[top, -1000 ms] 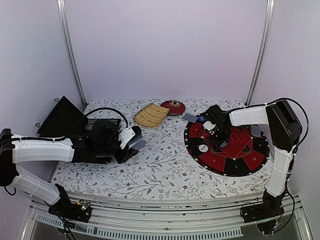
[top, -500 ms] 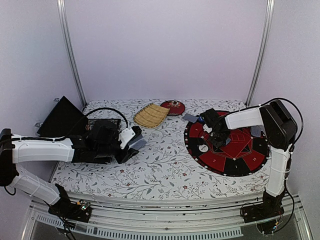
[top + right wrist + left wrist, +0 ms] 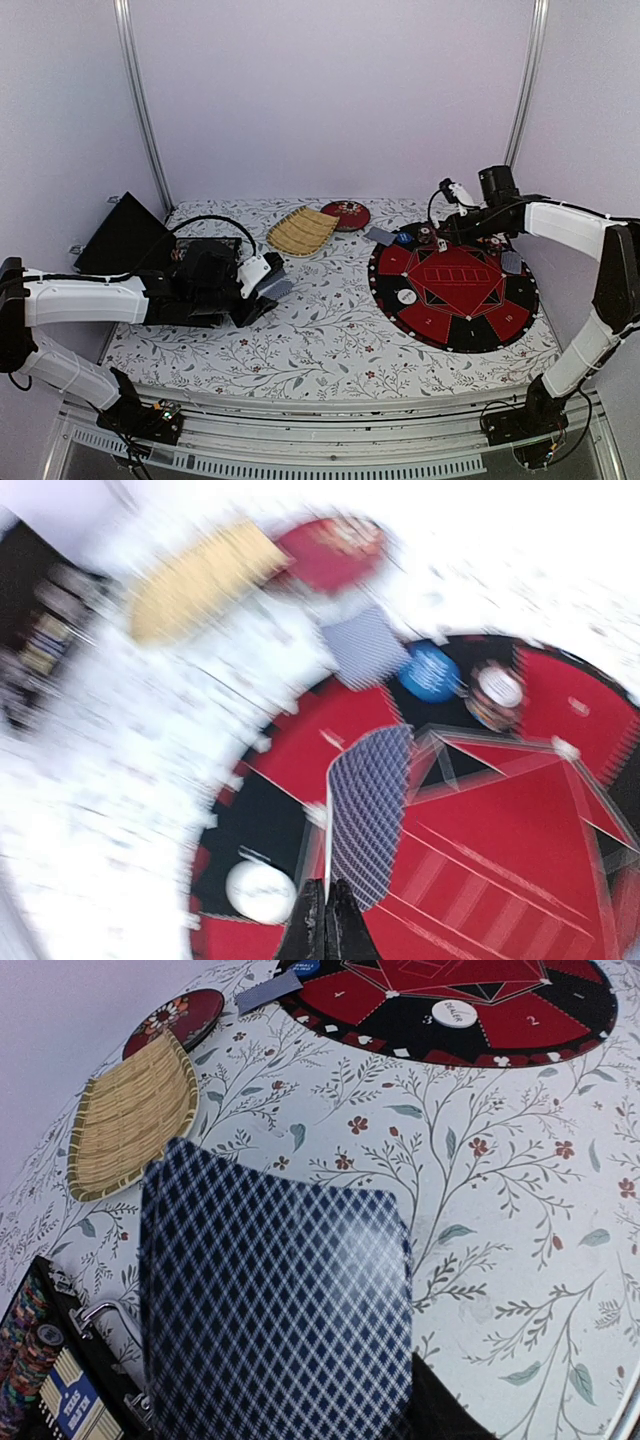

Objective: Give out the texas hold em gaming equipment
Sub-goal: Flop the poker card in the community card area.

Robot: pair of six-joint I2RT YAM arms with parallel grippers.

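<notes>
In the air: a single card (image 3: 368, 810), one corner pinched between the closed tips of the right gripper (image 3: 325, 920). A second ago that gripper was down on the red and black mat (image 3: 470, 332); now it hangs raised over the mat's middle.
What it means: by the look of it, a card is being turned over and not yet laid. The wrist view is smeared with motion, so where it will land cannot be told.
The stock of cards: the card deck (image 3: 270, 1300), fanned with its blue-diamond backs up, is clamped in the left gripper (image 3: 268, 290). That gripper has not shifted, low over the flowered cloth (image 3: 330, 330) to the left of the mat.
Already out: a dealt card (image 3: 378, 236) at the mat's far-left rim, a blue chip (image 3: 403, 240) just beside it, a white button (image 3: 406, 297) on a black segment, and a second dealt card (image 3: 513, 262) at the right rim.
Still boxed: stacked chips (image 3: 25, 1345) in the open case (image 3: 205, 255) by the left arm.
At the back: a bamboo tray (image 3: 300, 232) and, just beside it, a red dish (image 3: 347, 214).
</notes>
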